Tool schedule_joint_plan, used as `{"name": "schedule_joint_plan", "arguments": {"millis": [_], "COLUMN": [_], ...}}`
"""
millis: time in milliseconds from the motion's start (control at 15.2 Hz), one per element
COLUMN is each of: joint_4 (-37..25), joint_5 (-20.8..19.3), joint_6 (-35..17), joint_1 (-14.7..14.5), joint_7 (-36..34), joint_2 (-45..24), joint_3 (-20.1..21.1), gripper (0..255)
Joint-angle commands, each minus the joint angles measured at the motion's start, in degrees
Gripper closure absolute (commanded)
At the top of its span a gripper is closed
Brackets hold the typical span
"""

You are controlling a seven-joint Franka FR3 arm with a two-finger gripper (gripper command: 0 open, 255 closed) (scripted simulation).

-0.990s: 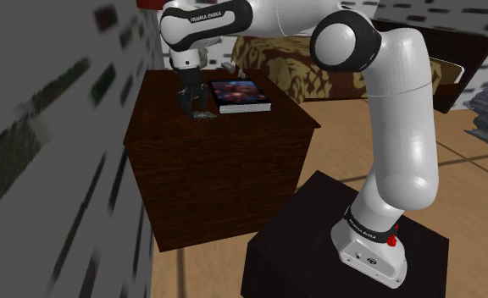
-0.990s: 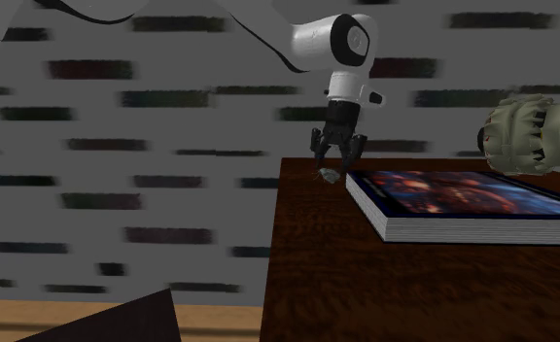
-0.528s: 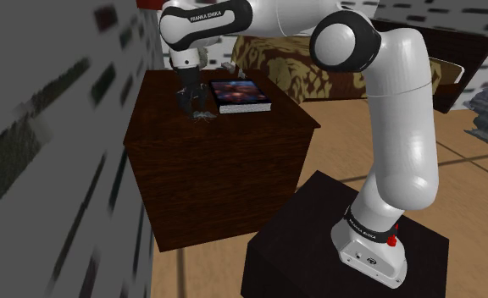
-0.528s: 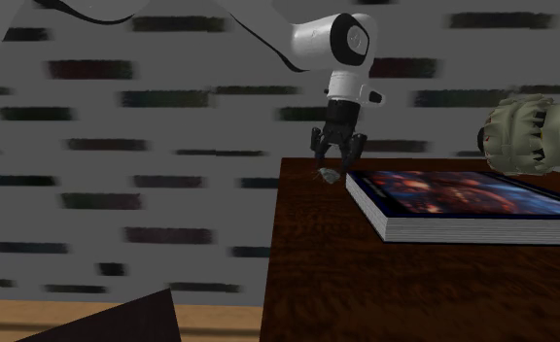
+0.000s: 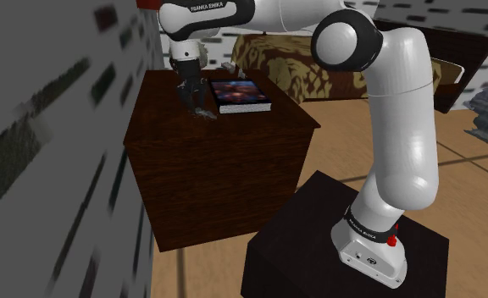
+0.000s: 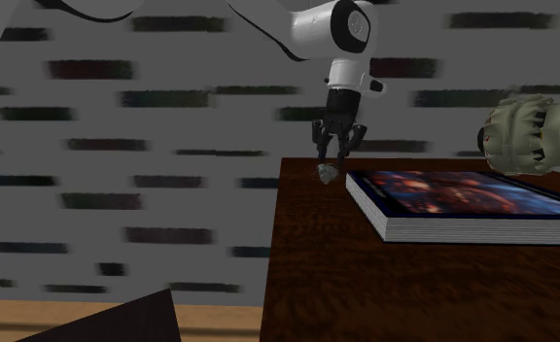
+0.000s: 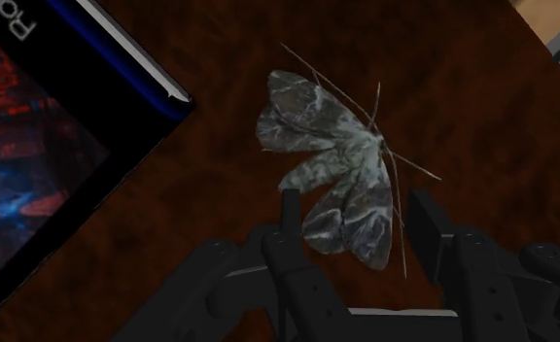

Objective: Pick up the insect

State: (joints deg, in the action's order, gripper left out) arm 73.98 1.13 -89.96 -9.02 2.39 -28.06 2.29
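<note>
Grey moth [image 7: 336, 175] lies on dark wood tabletop [image 7: 152, 223], just beside book [image 7: 35, 146] corner. Black fingers [image 7: 288, 219] apart, straddling rear wings, not clasping. Likely featherlight, brittle; antennae snap easily. Best pinch gently across wings near body, little force.

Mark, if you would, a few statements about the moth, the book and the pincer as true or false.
1. The grey mottled moth is beside a corner of the flat book with a red-and-blue cover, not on it. True.
2. The book rests on the dark brown wooden table. True.
3. The book lies open. False: it is closed.
4. The all-black pincer hangs over the middle of the book. False: it is at the moth, off the book's corner.
</note>
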Motion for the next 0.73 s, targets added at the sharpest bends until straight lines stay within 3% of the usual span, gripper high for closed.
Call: {"name": "schedule_joint_plan", "arguments": {"millis": [0, 660], "joint_4": [-1.7, -9.5], "joint_5": [0.0, 0.0], "joint_6": [1.6, 8.5], "joint_1": [0.0, 0.0], "joint_7": [0.0, -0.2], "joint_2": [-0.1, -1.1], "joint_3": [0.0, 0.0], "gripper": [255, 255]}}
